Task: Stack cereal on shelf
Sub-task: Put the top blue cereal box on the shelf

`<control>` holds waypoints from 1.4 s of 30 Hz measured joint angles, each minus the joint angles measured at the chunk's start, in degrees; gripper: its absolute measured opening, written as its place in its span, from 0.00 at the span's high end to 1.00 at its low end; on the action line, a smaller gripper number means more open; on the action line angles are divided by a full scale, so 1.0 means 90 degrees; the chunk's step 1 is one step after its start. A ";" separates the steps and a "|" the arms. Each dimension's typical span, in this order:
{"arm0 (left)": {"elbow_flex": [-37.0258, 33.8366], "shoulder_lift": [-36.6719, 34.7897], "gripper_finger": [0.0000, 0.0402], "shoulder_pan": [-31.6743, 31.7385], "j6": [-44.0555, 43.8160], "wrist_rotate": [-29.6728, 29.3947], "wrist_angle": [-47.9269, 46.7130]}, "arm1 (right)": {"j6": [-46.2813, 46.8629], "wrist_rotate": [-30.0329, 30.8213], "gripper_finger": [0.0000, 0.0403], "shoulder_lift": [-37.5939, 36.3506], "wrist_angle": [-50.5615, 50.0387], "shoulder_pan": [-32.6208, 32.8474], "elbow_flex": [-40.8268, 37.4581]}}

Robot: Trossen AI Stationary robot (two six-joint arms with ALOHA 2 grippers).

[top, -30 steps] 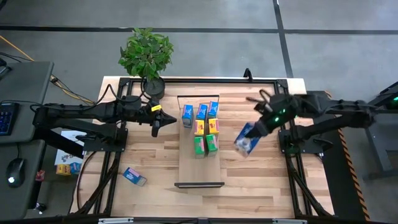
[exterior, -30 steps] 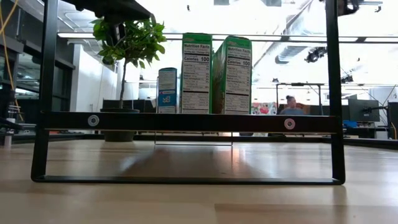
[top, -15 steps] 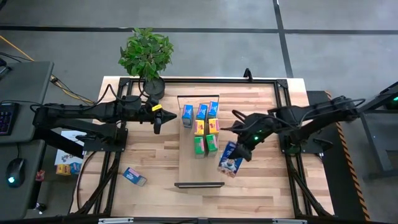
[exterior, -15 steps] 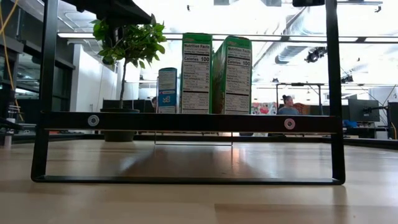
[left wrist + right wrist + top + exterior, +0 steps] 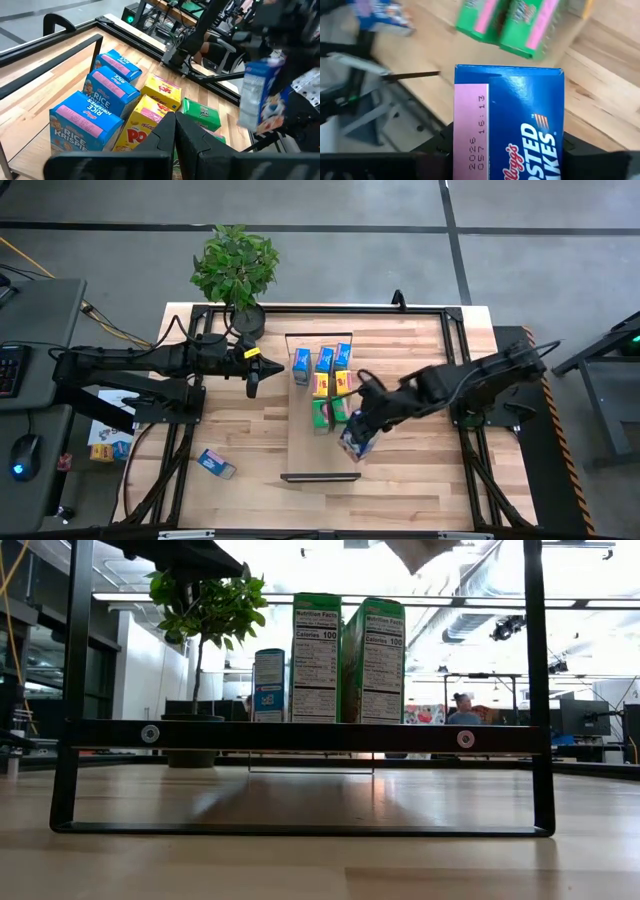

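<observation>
The shelf (image 5: pixel 300 450) is a long narrow light-wood board with black brackets, lying along the table's middle. Several cereal boxes stand on its far half: blue (image 5: pixel 323 360), yellow (image 5: pixel 321 385) and green (image 5: pixel 320 416). The green ones also show in the low view (image 5: pixel 316 655). My right gripper (image 5: pixel 364 422) is shut on a blue cereal box (image 5: pixel 353 443) above the shelf's near right edge. My left gripper (image 5: pixel 250 376) is shut and empty, left of the shelf's far end. Another blue box (image 5: pixel 215 463) lies flat on the table at the near left. My right gripper pinches the blue box between its two fingers (image 5: pixel 445 146), one on each of two opposite sides near the box's end (image 5: pixel 470 150) closest to the wrist. The box is lifted clear and tilted, just past the green boxes (image 5: pixel 520 25). The fingertips are hidden behind the box.
A potted plant (image 5: pixel 236 268) stands at the table's far left corner. The black frame rail (image 5: pixel 330 308) runs around the table. The shelf's near half and the wood right of it (image 5: pixel 420 460) are bare. People sit in the room beyond the table (image 5: pixel 462 710).
My right gripper has carried the blue box from the table's right side toward the left and near edges. It now hangs over the shelf's near right edge, beside the green boxes. The box has stayed in the hold and clear of the table.
</observation>
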 joint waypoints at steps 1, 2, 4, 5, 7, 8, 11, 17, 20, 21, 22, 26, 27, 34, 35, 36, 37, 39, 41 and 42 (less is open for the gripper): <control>0.0000 0.0000 1.00 0.0000 -0.0001 0.0001 0.0000 | 0.0155 0.0069 0.61 0.0129 -0.0097 0.0041 0.0044; 0.0000 0.0000 1.00 0.0000 0.0003 -0.0001 0.0002 | 0.0299 0.0134 0.61 0.0253 -0.0165 0.0073 0.0083; 0.0000 0.0000 1.00 0.0000 0.0054 0.0000 0.0002 | 0.0558 0.0192 0.61 0.0450 -0.0215 0.0126 0.0097; 0.0000 0.0000 1.00 0.0000 0.0065 0.0001 0.0002 | 0.0684 0.0279 0.61 0.0536 -0.0216 0.0151 0.0097; 0.0000 0.0000 1.00 0.0000 0.0046 0.0002 0.0000 | 0.0980 0.0486 0.61 0.0677 -0.0205 0.0211 0.0097; 0.0000 0.0000 1.00 0.0000 0.0046 0.0001 0.0002 | 0.1151 0.0609 0.61 0.0737 -0.0196 0.0245 0.0097; 0.0000 0.0000 1.00 0.0000 0.0046 -0.0017 0.0002 | 0.1619 0.0918 0.61 0.0889 -0.0193 0.0355 0.0095; 0.0000 0.0000 1.00 0.0000 0.0043 -0.0078 0.0009 | 0.2248 0.1167 0.61 0.1254 -0.0255 0.0567 0.0095; 0.0000 0.0000 1.00 0.0000 0.0041 -0.0081 0.0010 | 0.2479 0.1346 0.61 0.1417 -0.0339 0.0592 0.0095; 0.0000 0.0000 1.00 0.0000 0.0041 -0.0081 0.0012 | 0.2587 0.1446 0.61 0.1474 -0.0339 0.0592 0.0095; 0.0000 0.0000 1.00 0.0000 0.0040 -0.0083 0.0010 | 0.2660 0.1514 0.61 0.1526 -0.0351 0.0592 0.0092; -0.0002 0.0000 1.00 0.0000 -0.0010 -0.0100 0.0019 | 0.2744 0.1478 0.61 0.1718 -0.0356 0.0589 0.0092; -0.0002 0.0000 1.00 0.0000 -0.0013 -0.0100 0.0022 | 0.2746 0.1421 0.61 0.1772 -0.0373 0.0590 0.0092; -0.0002 0.0000 1.00 0.0000 -0.0013 -0.0098 0.0019 | 0.2913 0.1295 0.61 0.2064 -0.0342 0.0593 0.0090; -0.0002 0.0000 1.00 0.0000 -0.0013 -0.0098 0.0020 | 0.2939 0.1298 0.61 0.2075 -0.0344 0.0594 0.0090; -0.0002 0.0002 1.00 0.0000 -0.0013 -0.0100 0.0022 | 0.2961 0.1309 0.61 0.2090 -0.0338 0.0594 0.0092; -0.0002 0.0000 1.00 0.0000 -0.0013 -0.0100 0.0022 | 0.3000 0.1317 0.61 0.2100 -0.0338 0.0594 0.0096; -0.0002 0.0000 1.00 0.0000 -0.0002 -0.0099 0.0022 | 0.3006 0.1398 0.61 0.2105 -0.0334 0.0599 0.0097; -0.0002 0.0000 1.00 0.0000 0.0043 -0.0098 0.0022 | 0.3045 0.1482 0.61 0.2116 -0.0327 0.0602 0.0097; -0.0002 0.0000 1.00 0.0000 0.0046 -0.0098 0.0022 | 0.3084 0.1527 0.61 0.2117 -0.0329 0.0602 0.0097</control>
